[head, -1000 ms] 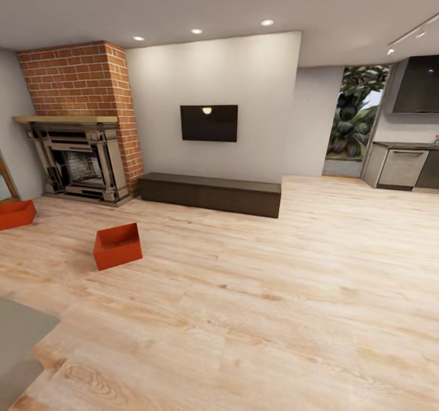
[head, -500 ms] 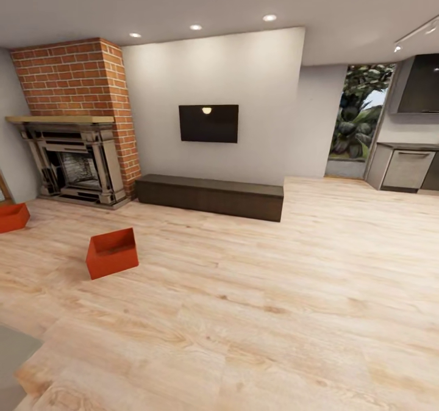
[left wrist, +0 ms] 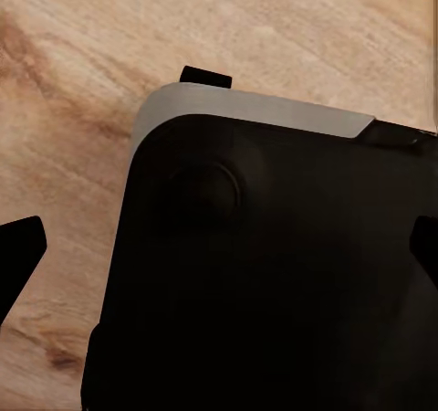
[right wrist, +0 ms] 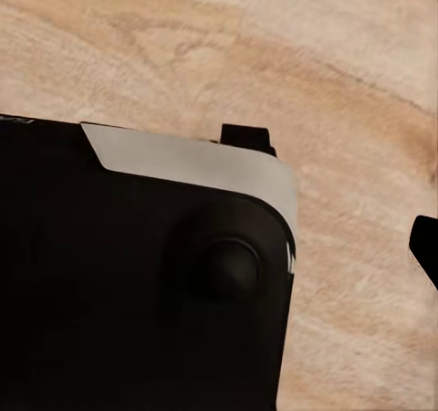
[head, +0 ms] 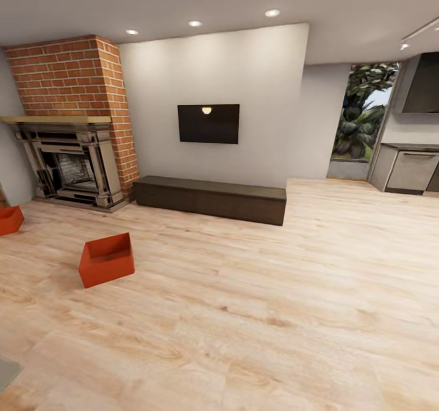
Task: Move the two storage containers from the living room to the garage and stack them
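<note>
Head view: two red-orange bins sit on the light plank floor [head: 256, 301] of a living room. At the far left, one bin [head: 9, 220] is cut off by the frame edge, near the foot of the fireplace. The second bin [head: 107, 260] stands well apart from it, further out on the floor, upright with its open top showing. Behind them rises the brick fireplace [head: 73, 124] with a dark metal surround. To its right a long low cabinet [head: 210, 199] runs along the white wall, under a black TV [head: 208, 124]. Further right, a doorway [head: 360, 121] looks out on green foliage, and at the far right grey kitchen units [head: 410, 170] stand under a dark hood.

Left wrist view: a black body with a pale grey rim [left wrist: 265, 274], probably part of the robot's own base, lies over the wood planks. The dark tip of one finger [left wrist: 18, 256] shows at one edge and another at the opposite edge, so the left hand's fingers stand wide apart with nothing between them.

Right wrist view: a like black body with a grey rim [right wrist: 146, 274] covers the planks. One dark fingertip [right wrist: 424, 247] shows at the frame's edge; whether the right hand is apart or together cannot be told.
</note>
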{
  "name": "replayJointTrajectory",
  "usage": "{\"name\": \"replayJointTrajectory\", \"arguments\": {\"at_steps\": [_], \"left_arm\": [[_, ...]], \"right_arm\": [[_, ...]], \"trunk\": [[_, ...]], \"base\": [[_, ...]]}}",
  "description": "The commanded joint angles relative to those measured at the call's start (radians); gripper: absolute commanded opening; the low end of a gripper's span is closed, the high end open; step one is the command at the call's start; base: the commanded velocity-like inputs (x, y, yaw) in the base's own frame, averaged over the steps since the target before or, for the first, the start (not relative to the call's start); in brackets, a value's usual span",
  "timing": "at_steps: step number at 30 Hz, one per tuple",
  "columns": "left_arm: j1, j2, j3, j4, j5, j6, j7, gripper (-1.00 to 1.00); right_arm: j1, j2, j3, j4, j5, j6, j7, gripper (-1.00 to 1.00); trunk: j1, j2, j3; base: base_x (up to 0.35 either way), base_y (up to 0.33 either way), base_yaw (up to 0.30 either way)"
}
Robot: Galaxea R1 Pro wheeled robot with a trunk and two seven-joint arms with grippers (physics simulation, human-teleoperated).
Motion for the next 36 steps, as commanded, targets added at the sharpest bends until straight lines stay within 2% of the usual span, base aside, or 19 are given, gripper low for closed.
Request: {"name": "replayJointTrajectory", "arguments": {"at_steps": [1, 36], "left_arm": [[0.0, 0.0, 0.005, 0.0, 0.002, -0.002, 0.0, 1.0], [0.0, -0.004, 0.006, -0.002, 0.002, -0.002, 0.0, 1.0]], "right_arm": [[-0.001, 0.0, 0.009, 0.003, -0.008, -0.007, 0.003, 1.0], [-0.001, 0.0, 0.011, 0.003, -0.007, -0.01, -0.005, 1.0]], "trunk": [[0.0, 0.0, -0.001], [0.0, 0.0, -0.001]], "base": [[0.157, 0.0, 0.107], [0.011, 0.0, 0.261]]}}
